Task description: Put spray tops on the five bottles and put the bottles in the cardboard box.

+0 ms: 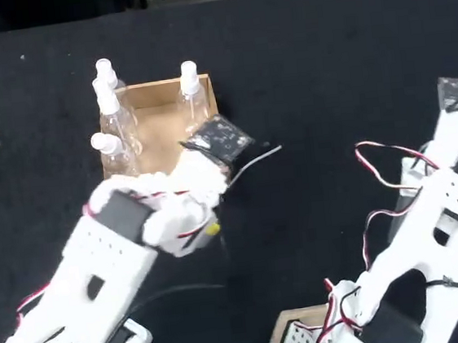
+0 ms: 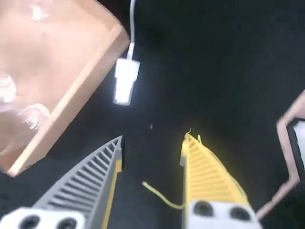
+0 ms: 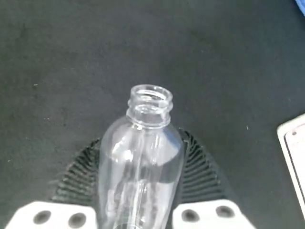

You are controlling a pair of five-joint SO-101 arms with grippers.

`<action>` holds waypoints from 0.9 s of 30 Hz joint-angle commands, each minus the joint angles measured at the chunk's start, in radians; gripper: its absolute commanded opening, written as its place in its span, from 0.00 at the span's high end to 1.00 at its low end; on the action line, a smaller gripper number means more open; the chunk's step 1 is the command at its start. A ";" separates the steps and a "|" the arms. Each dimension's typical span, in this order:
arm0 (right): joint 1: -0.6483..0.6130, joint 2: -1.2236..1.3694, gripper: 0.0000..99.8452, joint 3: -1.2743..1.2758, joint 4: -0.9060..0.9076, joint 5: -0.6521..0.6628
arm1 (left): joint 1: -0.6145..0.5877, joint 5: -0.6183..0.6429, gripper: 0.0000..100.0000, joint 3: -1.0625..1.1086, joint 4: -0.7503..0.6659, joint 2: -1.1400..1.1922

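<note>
The cardboard box [image 1: 159,126] stands at the back left and holds several clear bottles with white spray tops, one at its far right corner [image 1: 190,81]. My left arm [image 1: 121,232] hangs over the box's near right corner. Its gripper [image 2: 152,140] is open above the black table, just outside the box wall [image 2: 81,90]. A loose white spray top [image 2: 126,81] with its thin tube lies beside that wall, ahead of the fingertips. My right gripper [image 3: 143,143] is shut on a clear bottle [image 3: 143,162] with a bare threaded neck.
The table top [image 1: 325,71] is black cloth. My right arm [image 1: 431,224] stretches along the right side, with red and white wires looping off it. A flat white-edged object [image 3: 293,143] lies near the held bottle. An arm base plate [image 1: 300,340] sits at the front edge.
</note>
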 commanded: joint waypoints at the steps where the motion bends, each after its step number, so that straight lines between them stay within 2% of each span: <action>1: 0.051 -0.048 0.99 -0.004 -0.026 0.038 | 0.027 0.023 0.82 0.191 -0.316 0.002; 7: 0.107 -0.048 0.99 -0.001 -0.055 0.089 | 0.031 0.017 0.81 0.464 -0.641 -0.034; 10: 0.129 -0.048 0.99 0.030 -0.110 0.092 | 0.059 0.011 0.81 0.530 -0.736 -0.026; 14: 0.130 -0.048 0.99 0.087 -0.163 0.092 | 0.085 -0.086 0.81 0.588 -0.833 0.014; 22: 0.124 -0.048 0.99 0.102 -0.167 0.094 | -0.008 -0.137 0.82 0.512 -0.914 0.227; 27: 0.129 -0.048 0.99 0.104 -0.167 0.094 | -0.012 -0.138 0.82 0.475 -0.919 0.302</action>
